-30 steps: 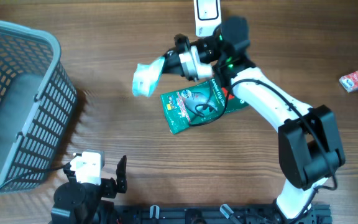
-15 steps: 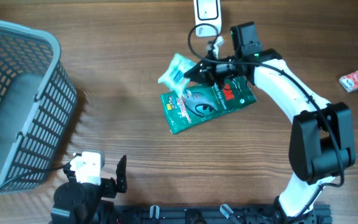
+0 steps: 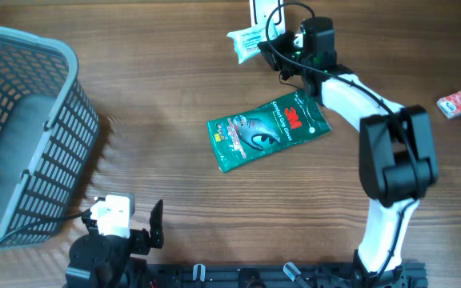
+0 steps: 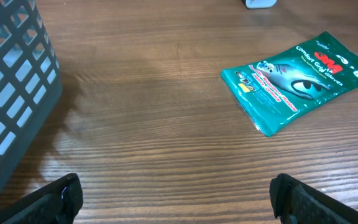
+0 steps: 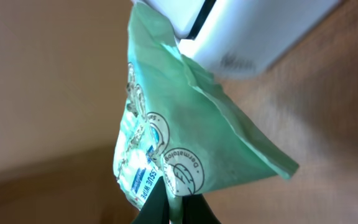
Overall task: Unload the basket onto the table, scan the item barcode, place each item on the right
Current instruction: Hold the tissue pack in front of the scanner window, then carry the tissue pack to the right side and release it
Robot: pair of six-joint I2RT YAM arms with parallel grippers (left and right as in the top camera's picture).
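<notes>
Wipe packet (image 3: 245, 38) pinched in right jaws, half-hiding cut-off scanner (image 5: 260, 31); left jaws wide

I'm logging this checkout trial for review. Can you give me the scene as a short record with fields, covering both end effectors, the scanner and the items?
left end effector: open, holding nothing
right end effector: shut on pale green wipe packet
scanner: white, at the far edge of the overhead view, packet held right by it
green 3M pack: lying flat mid-scene, apart from both arms
basket: grey, at the left
small red packet: far right
</notes>
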